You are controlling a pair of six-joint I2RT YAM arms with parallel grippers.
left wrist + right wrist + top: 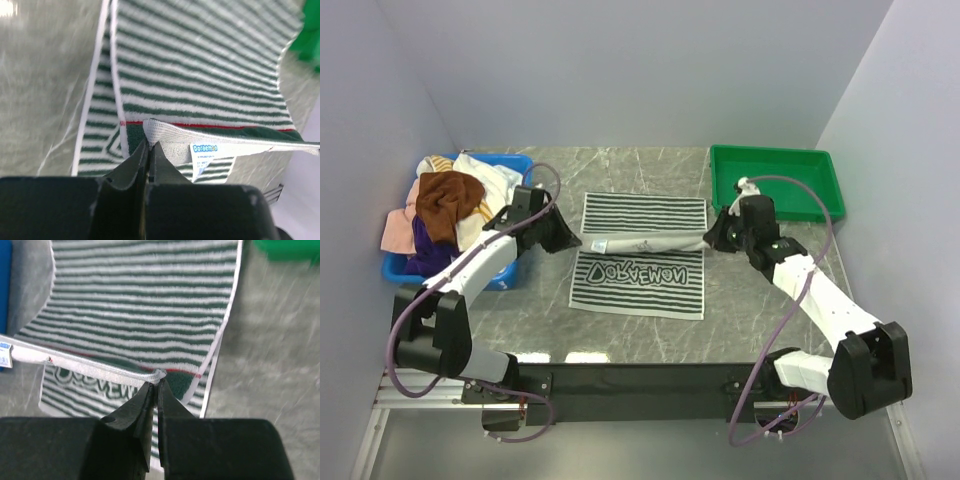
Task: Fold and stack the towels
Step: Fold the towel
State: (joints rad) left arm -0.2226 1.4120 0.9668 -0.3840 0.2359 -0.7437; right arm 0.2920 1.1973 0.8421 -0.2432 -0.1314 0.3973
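The left pincer [575,241] and right pincer [711,238] are each clamping a corner of the striped towel [640,275], holding one edge raised over the middle of the counter [520,320]. The fold is probably calling for both to carry it evenly across.

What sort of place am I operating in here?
Likely a lab robot test cell, not a home: plain white partition walls box in a marble-look table, with a blue bin of mixed towels, a green tray and a striped towel mid-fold.
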